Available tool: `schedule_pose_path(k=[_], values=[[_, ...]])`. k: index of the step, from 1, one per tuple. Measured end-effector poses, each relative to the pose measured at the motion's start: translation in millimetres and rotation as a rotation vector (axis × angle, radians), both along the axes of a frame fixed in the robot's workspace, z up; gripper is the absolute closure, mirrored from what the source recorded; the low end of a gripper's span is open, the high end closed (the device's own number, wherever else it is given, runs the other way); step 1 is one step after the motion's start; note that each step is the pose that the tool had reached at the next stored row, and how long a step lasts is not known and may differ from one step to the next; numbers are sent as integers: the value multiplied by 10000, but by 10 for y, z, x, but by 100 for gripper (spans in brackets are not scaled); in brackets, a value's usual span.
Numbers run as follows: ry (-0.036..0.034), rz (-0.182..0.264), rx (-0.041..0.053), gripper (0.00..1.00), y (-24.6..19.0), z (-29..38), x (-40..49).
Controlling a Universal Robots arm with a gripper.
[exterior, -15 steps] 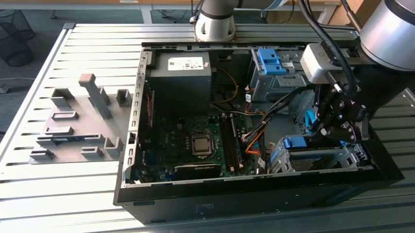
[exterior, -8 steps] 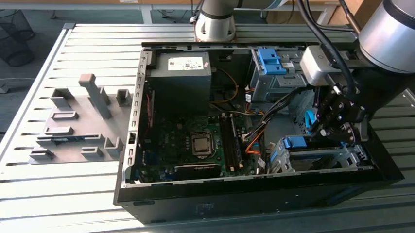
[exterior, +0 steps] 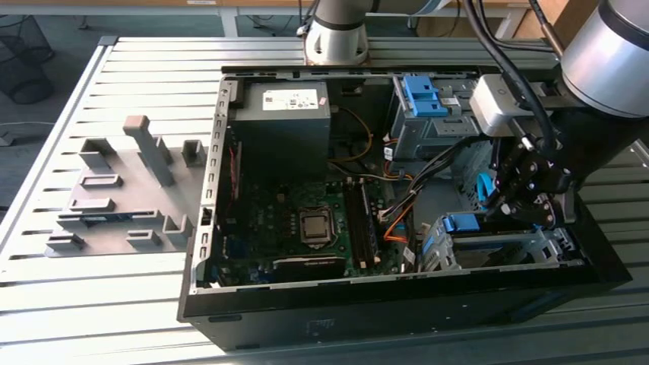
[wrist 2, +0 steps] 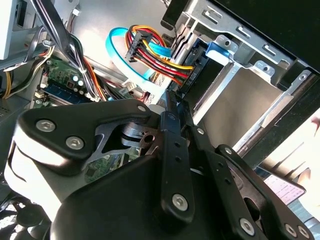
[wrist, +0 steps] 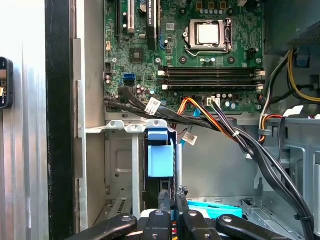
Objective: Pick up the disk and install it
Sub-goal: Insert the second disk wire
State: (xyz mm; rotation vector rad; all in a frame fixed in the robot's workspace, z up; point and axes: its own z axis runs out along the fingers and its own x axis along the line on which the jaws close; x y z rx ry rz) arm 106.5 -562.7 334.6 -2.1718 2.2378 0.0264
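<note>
A robot arm reaches into an open computer case lying on a slatted metal table. Its gripper hangs low on the exterior view's right side of the case, just above the metal drive cage near the front wall.

In the first wrist view the gripper's fingers stand close together, closed on the edge of the disk, whose blue rail shows just behind them. The disk sits inside the case, on edge beside the drive cage with its blue latch; the pictures do not show whether it is seated in a bay.

The green circuit board with its bare processor lies beyond, and a bundle of black, orange and red cables runs across between board and cage. A grey moulded tray rests on the table outside the case.
</note>
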Motion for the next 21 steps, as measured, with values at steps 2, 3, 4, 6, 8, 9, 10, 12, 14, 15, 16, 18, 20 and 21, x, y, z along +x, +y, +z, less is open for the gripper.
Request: schedule_pose_path(k=[2, 3, 4, 6, 8, 9, 10, 12, 14, 15, 16, 18, 20, 21], values=[[0, 0, 1, 84, 0, -4, 1], [0, 0, 3, 84, 0, -7, 2], [0, 1, 3, 84, 0, -9, 3], [0, 0, 2, 84, -1, -12, 3], [0, 0, 4, 84, -2, -18, 4], [0, 0, 4, 84, -1, -21, 4], [0, 0, 6, 84, -2, -27, 4], [0, 1, 6, 84, -4, -38, 6], [0, 0, 9, 84, -6, -48, 6], [0, 0, 8, 84, -6, -49, 7], [0, 0, 8, 84, -6, -49, 6], [0, 1, 10, 84, -6, -51, 7], [0, 1, 10, 84, -6, -51, 7], [0, 0, 11, 84, -6, -52, 7]])
